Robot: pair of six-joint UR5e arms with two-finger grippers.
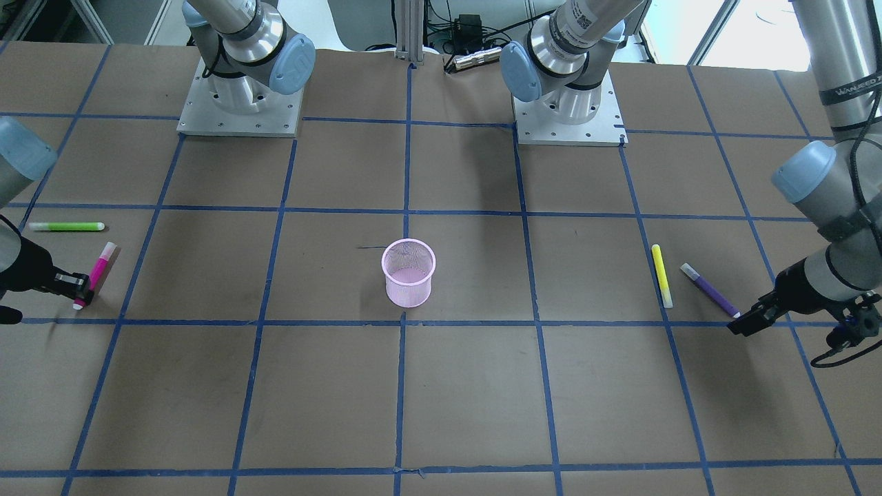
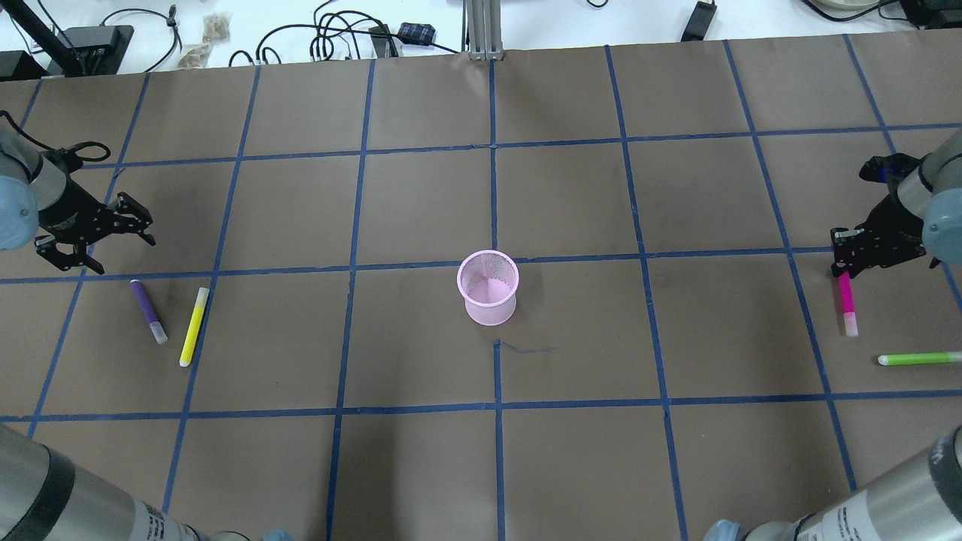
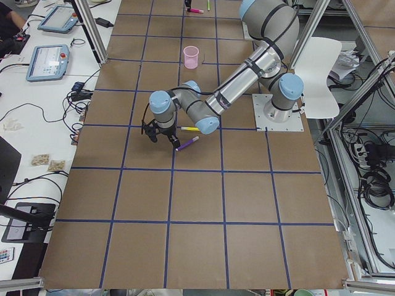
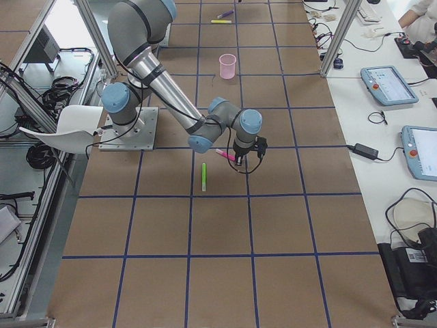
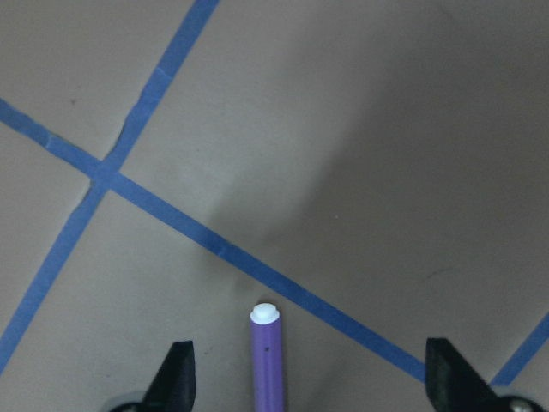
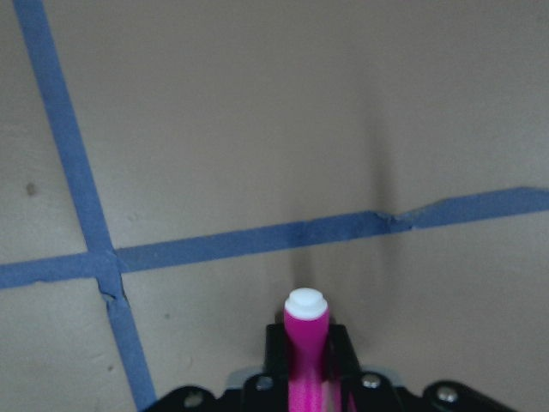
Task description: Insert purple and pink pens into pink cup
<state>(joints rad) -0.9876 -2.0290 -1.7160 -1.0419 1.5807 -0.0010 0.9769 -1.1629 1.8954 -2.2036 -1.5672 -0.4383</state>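
2 end effectors: left end effector [image 5: 315, 386] wide above purple pen [image 5: 267, 360], right end effector [image 2: 842, 261] gripping pink pen [image 2: 847, 302].

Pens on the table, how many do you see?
4. The purple pen and yellow pen lie side by side by the open left gripper; the right gripper clamps the pink pen; the green pen lies beside it. The pink cup looks empty.
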